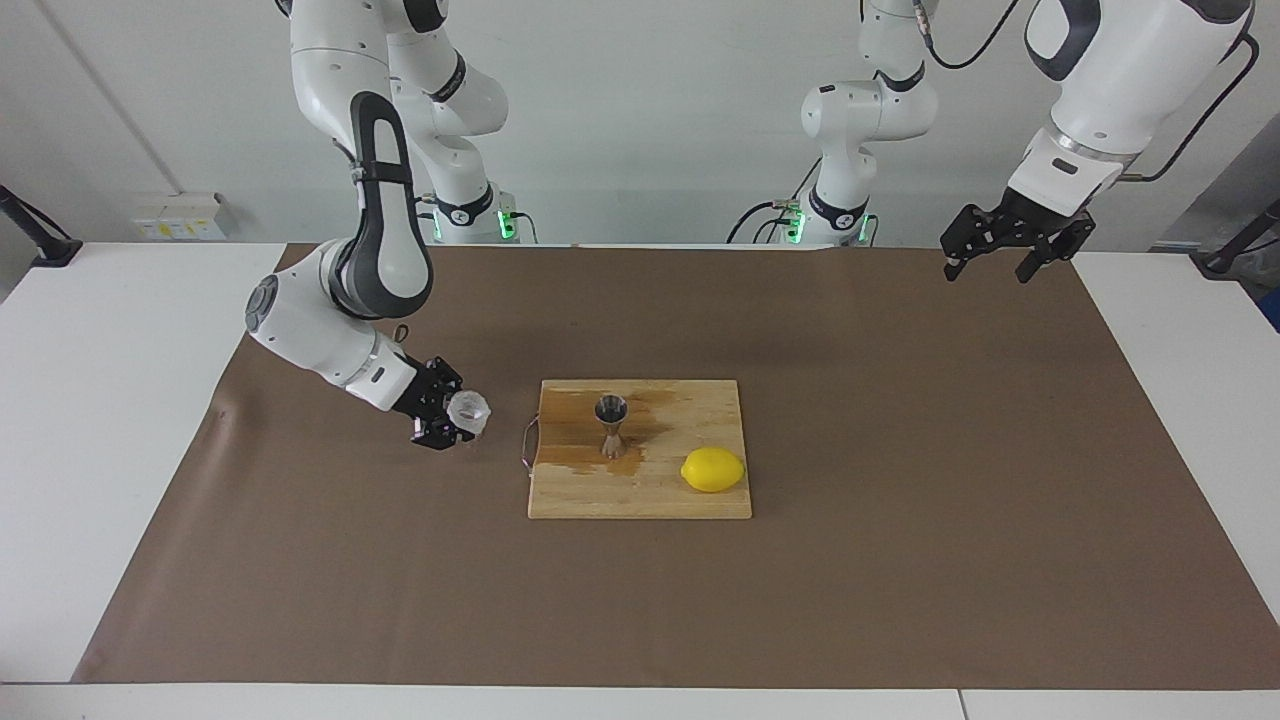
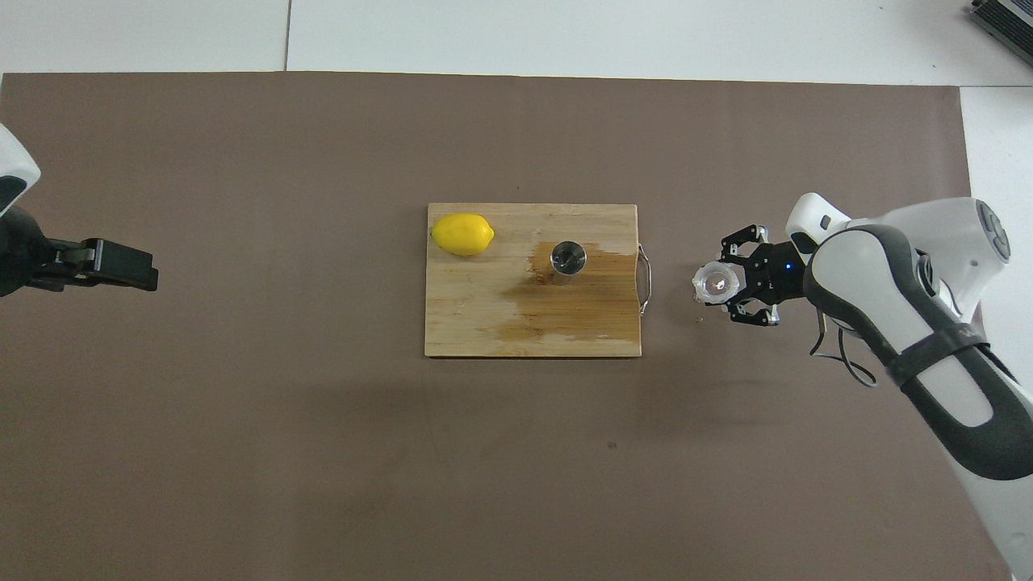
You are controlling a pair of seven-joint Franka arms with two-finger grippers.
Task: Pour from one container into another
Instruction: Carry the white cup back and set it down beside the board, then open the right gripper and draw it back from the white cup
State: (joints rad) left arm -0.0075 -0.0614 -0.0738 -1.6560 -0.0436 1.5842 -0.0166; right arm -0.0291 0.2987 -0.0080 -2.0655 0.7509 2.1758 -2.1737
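My right gripper (image 1: 452, 420) (image 2: 730, 284) is shut on the small clear cup (image 1: 468, 408) (image 2: 716, 282), close above the brown mat beside the cutting board's handle end. The cup's mouth points roughly upward. The steel jigger (image 1: 611, 425) (image 2: 568, 258) stands upright on the wooden cutting board (image 1: 660, 490) (image 2: 484, 323), with a wet stain around it. My left gripper (image 1: 995, 258) (image 2: 133, 270) waits open in the air over the mat at the left arm's end, holding nothing.
A yellow lemon (image 1: 712, 469) (image 2: 462, 234) lies on the board, toward the left arm's end. A metal handle (image 1: 527, 443) (image 2: 645, 278) sticks out of the board's edge facing the cup. The brown mat (image 1: 900, 560) covers most of the white table.
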